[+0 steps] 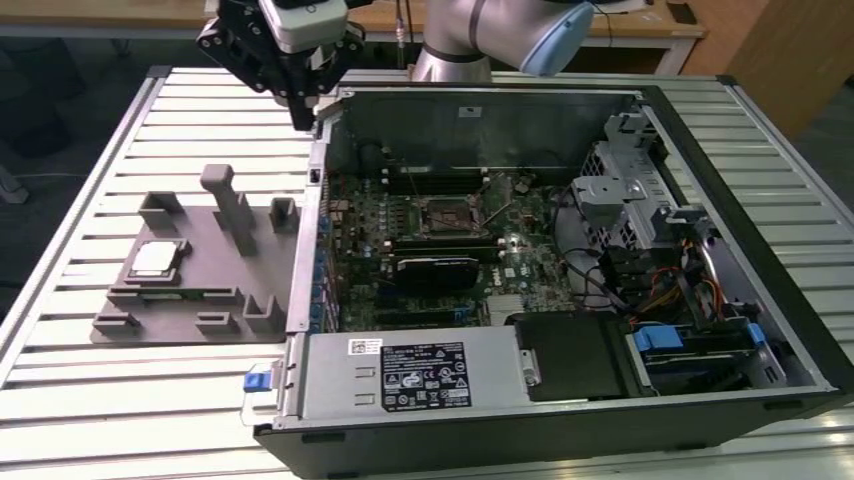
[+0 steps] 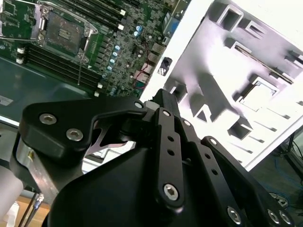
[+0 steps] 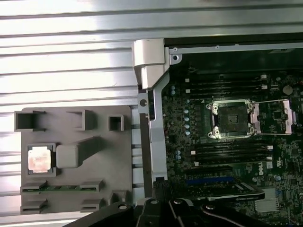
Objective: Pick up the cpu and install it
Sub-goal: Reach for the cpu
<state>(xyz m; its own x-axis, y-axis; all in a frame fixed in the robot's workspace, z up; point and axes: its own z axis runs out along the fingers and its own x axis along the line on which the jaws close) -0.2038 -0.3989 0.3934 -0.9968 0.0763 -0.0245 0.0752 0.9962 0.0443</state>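
Jaws were drawn together at their tips with nothing between them, as far as both wrist views and the exterior view showed. The gripper [image 1: 304, 112] [image 2: 161, 97] [image 3: 158, 187] hung from the arm [image 1: 467, 30] above the far corner of the computer case [image 1: 481, 120], over the case wall on the exterior view's left, touching nothing. The cpu [image 1: 154, 258] [image 3: 39, 158] lay flat, metal top up, in a square recess of the grey fixture tray [image 1: 200, 290] [image 3: 71, 123] [image 2: 213, 56], well apart from the gripper. That tray sat on the slatted metal table [image 1: 80, 380] [image 3: 71, 47], just beside the case on the exterior view's left. A tall upright post [image 1: 227, 205] rose from the tray near the cpu, and in the first wrist view a thin green memory stick [image 3: 61, 188] lay in a slot of the tray beside the chip's recess. Inside the case the motherboard's socket [image 1: 445, 213] [image 3: 232, 118] [image 2: 61, 28] sat between rows of dark memory slots, with its metal load plate [image 3: 274, 116] swung open to one side. A grey power supply [image 1: 400, 375] filled the near corner of the case in the exterior view.
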